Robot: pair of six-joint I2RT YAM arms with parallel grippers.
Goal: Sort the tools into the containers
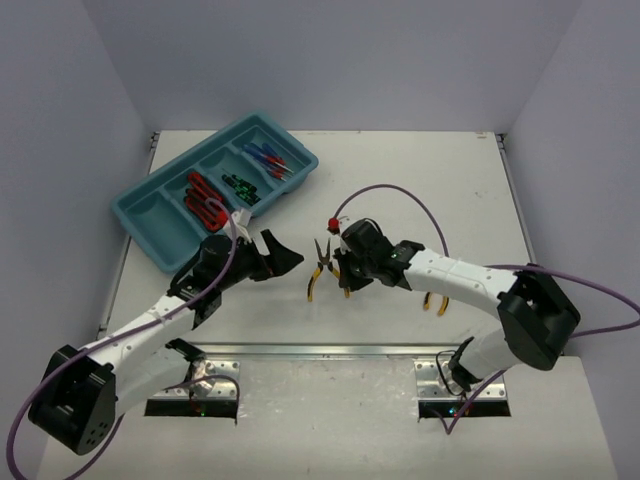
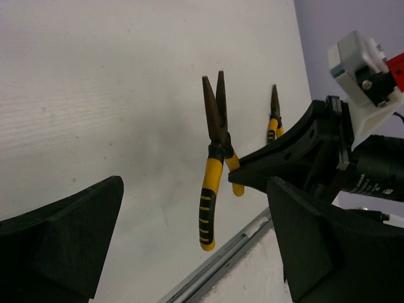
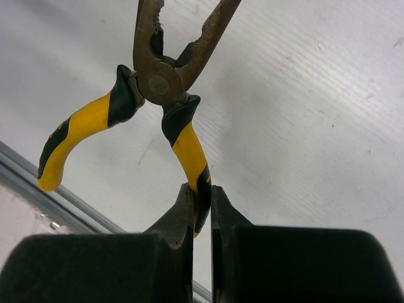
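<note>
My right gripper (image 1: 345,281) is shut on one handle of yellow-handled pliers (image 1: 320,262) at the table's middle front. The wrist view shows its fingers (image 3: 183,211) pinching the handle end, with the pliers (image 3: 158,82) spread open and nose pointing away. My left gripper (image 1: 283,252) is open and empty just left of these pliers (image 2: 213,165), facing them. A second pair of yellow-handled pliers (image 1: 437,301) lies partly under my right arm and also shows in the left wrist view (image 2: 273,120). The teal tray (image 1: 150,240) at the back left holds red-handled pliers (image 1: 205,200), dark green screwdrivers (image 1: 240,187) and blue screwdrivers (image 1: 268,160) in separate compartments.
The tray's nearest compartment (image 1: 152,213) holds nothing. A metal rail (image 1: 330,350) runs across the table, just in front of the held pliers. A purple cable (image 1: 400,192) loops above my right arm. Grey walls enclose the table on three sides.
</note>
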